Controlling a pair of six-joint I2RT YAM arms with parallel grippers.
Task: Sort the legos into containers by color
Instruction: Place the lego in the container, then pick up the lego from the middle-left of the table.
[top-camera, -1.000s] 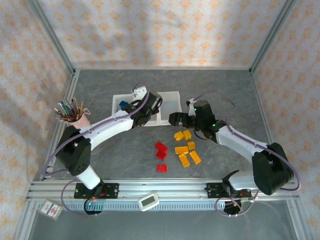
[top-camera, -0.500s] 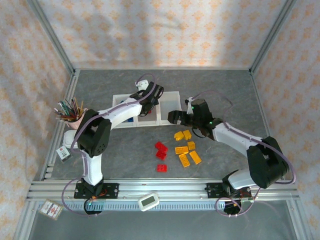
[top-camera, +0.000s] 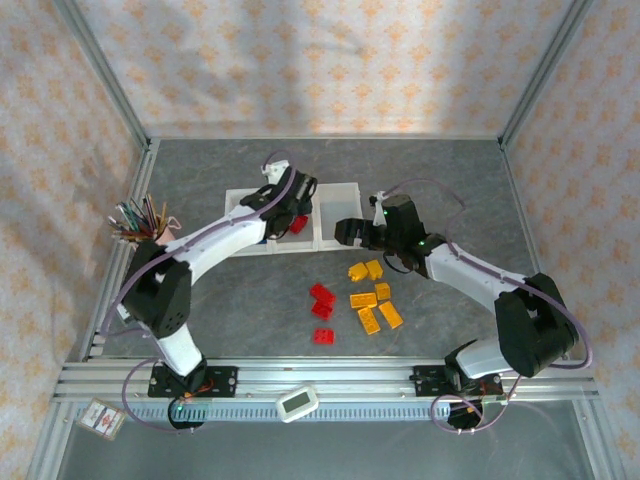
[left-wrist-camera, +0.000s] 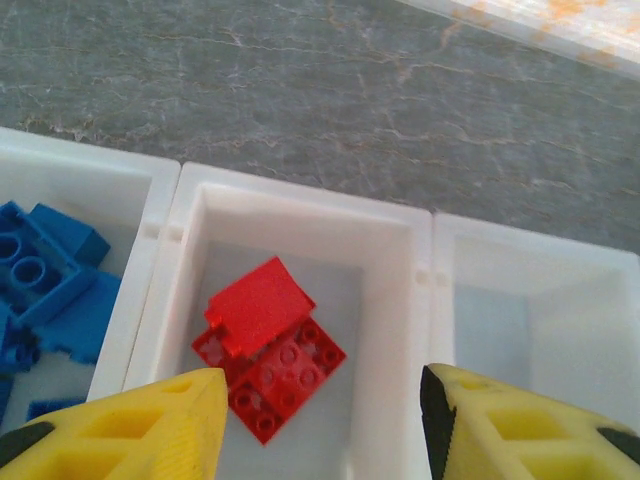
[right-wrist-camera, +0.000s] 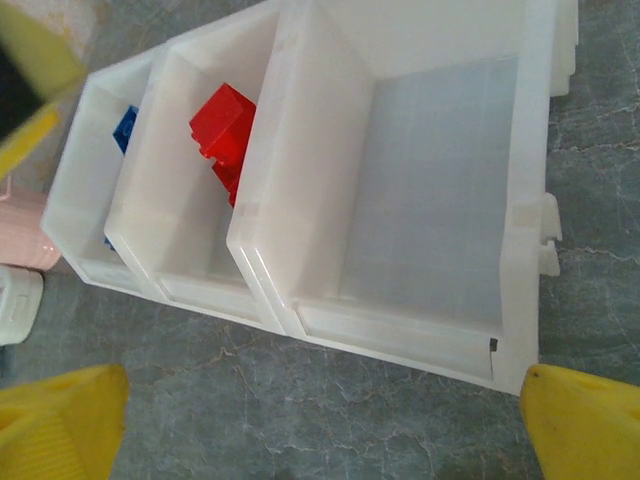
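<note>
1. Red legos (left-wrist-camera: 270, 345) lie in the middle bin (left-wrist-camera: 300, 215), just below the left gripper (left-wrist-camera: 320, 415), whose jaws stand apart and hold nothing.
2. Blue legos (left-wrist-camera: 40, 285) sit in the left bin (left-wrist-camera: 90, 185).
3. The right gripper (right-wrist-camera: 320, 400) — jaws wide, empty — hovers by the right bin (right-wrist-camera: 440, 200); yellow legos (top-camera: 372, 300) lie on the table (top-camera: 250, 300).

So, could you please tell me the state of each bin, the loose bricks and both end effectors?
Left bin, holds blue bricks.
Middle bin, holds red bricks.
Right bin, empty.
Loose red bricks, on the table, unsorted.
Loose yellow bricks, on the table, unsorted.
Left end effector, open, empty, above middle bin.
Right end effector, open, empty.
</note>
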